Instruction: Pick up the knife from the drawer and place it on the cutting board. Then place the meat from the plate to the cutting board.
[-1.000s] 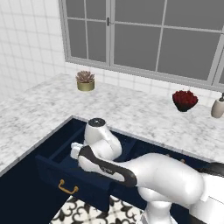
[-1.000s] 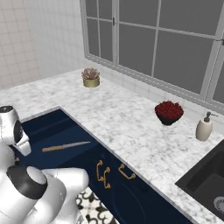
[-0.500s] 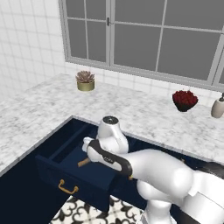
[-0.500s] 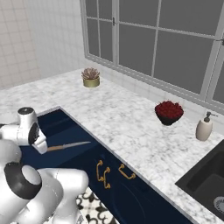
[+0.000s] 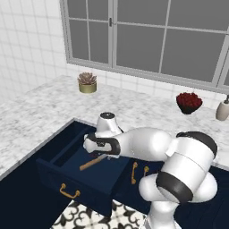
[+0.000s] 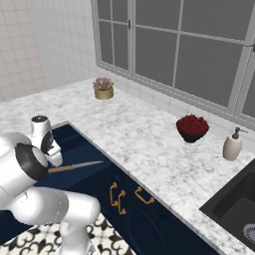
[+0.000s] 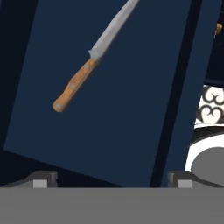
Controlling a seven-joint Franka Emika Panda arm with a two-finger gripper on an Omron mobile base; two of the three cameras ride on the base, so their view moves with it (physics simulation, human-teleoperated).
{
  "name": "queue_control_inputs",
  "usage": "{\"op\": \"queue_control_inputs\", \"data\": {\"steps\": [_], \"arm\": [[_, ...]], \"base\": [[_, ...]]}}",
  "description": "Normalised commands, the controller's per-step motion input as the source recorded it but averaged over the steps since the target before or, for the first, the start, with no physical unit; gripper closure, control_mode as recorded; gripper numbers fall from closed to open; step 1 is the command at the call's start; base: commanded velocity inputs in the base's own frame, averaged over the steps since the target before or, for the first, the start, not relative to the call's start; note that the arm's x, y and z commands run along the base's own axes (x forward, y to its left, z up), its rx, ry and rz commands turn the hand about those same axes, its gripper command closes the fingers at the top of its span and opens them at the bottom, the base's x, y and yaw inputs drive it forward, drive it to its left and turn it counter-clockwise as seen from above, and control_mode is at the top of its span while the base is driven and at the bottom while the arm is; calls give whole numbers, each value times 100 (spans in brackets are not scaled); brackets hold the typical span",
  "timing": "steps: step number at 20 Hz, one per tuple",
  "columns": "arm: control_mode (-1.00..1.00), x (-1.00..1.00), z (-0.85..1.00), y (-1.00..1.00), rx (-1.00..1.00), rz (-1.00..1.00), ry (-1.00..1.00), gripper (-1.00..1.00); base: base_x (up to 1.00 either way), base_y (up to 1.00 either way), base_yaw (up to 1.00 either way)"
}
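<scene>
The knife [image 7: 75,85] lies flat on the floor of the open navy drawer [image 7: 122,113], its wooden handle toward me and its silver blade running away. My gripper [image 7: 111,181] hangs above the drawer, open, with the fingertips [image 7: 41,179] wide apart and nothing between them; the knife is a little ahead of them. From the left base, the gripper [image 5: 97,153] hovers just over the knife handle [image 5: 91,163] inside the drawer [image 5: 67,176]. From the right base, the knife [image 6: 74,167] lies beside the gripper [image 6: 54,159]. The cutting board, plate and meat are out of view.
A marble counter [image 6: 149,144] wraps around the drawer. On it stand a potted succulent [image 5: 87,82], a bowl of red flowers [image 5: 188,102] and a soap dispenser [image 6: 231,145]. A dark sink [image 6: 239,209] is at the right. Cabinet doors with brass handles [image 5: 134,172] sit beside the drawer.
The arm has swung over the open drawer and the hand has come to hover above the knife handle. The knife has not moved.
</scene>
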Motion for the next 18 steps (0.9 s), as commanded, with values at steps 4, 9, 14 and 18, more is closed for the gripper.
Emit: {"op": "queue_control_inputs", "data": {"steps": [4, 9, 14, 18], "arm": [[-100, 23, -25, 14, -3, 0, 0, -100], [-100, 13, -30, 6, -1, 0, -1, -100], [-100, 8, -37, 2, 0, 0, -6, -100], [-100, 4, -37, 1, 0, 0, -7, -100]], "base": [[0, 0, 0], [0, 0, 0], [0, 0, 0], [0, 0, 0]]}}
